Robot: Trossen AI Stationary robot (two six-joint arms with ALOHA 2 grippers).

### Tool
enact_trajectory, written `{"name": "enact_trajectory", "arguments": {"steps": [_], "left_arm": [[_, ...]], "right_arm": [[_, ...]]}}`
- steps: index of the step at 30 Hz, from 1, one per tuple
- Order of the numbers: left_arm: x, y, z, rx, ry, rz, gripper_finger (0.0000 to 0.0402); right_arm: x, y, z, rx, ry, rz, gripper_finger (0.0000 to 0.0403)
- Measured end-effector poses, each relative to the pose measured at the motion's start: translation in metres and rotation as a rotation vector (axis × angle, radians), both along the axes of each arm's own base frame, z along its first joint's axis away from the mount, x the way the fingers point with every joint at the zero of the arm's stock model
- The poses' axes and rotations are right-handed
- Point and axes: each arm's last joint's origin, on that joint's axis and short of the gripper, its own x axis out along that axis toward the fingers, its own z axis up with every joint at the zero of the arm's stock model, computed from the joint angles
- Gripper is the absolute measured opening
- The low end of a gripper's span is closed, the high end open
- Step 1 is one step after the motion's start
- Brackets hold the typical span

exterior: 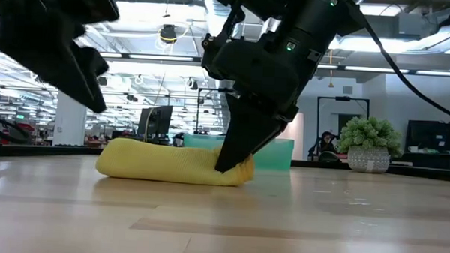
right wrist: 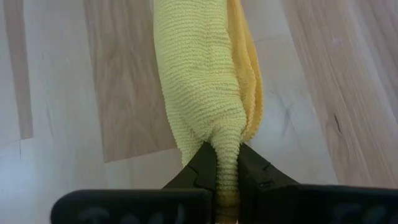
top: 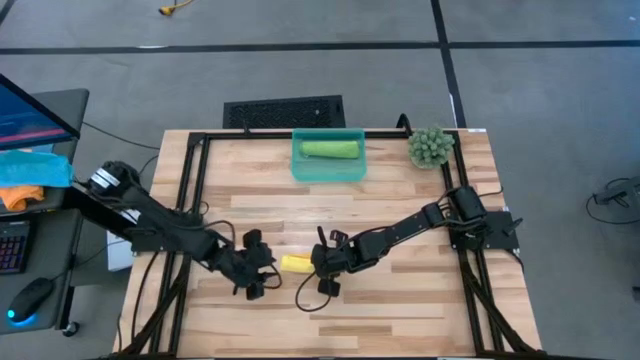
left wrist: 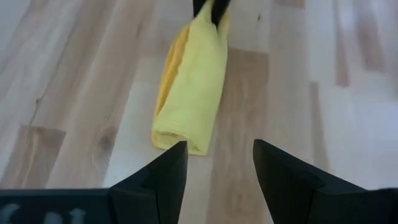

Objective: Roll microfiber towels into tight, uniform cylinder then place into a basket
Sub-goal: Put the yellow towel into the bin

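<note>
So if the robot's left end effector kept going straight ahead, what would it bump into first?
Probably the rolled yellow towel. The open left end effector points at its near end, with only bare table between. The right end effector pinches the far end.

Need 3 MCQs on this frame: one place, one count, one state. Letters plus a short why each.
1. Where is the green rolled towel?
A. In the teal basket
B. Beside the plant
C. Between the two arms

2. How many towels lie outside the basket?
A. None
B. One
C. Two

3. How do the right gripper's jaws stand?
A. Wide open above the towel
B. Shut on one end of the yellow towel
C. Shut on the basket rim

Answers:
1 A: the green rolled towel lies inside the basket at the table's far edge.
2 B: only the yellow towel lies on the wood, between the arms.
3 B: the right gripper pinches the yellow roll's end; the left gripper stands open just short of the other end.
</note>
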Motion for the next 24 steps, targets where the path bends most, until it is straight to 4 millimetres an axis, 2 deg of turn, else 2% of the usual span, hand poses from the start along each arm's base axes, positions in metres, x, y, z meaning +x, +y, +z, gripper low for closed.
{"name": "enact_trajectory", "arguments": {"steps": [5, 12, 17, 24], "left_arm": [[0.017, 0.021, -0.005, -0.01, 0.033, 0.029, 0.0176], [0.028, 0.055, -0.008, -0.17, 0.101, 0.066, 0.0176], [0.032, 0.065, -0.007, -0.264, 0.12, 0.053, 0.0184], [0.033, 0.069, -0.007, -0.325, 0.133, 0.038, 0.0219]], "right_arm": [[0.0, 0.0, 0.0, 0.0, 0.0, -0.001, 0.0039], [0.0, 0.001, 0.0, 0.015, 0.003, 0.008, 0.004], [0.0, 0.001, 0.001, 0.017, 0.003, 0.009, 0.004], [0.0, 0.001, 0.001, 0.017, 0.003, 0.009, 0.004]]}}
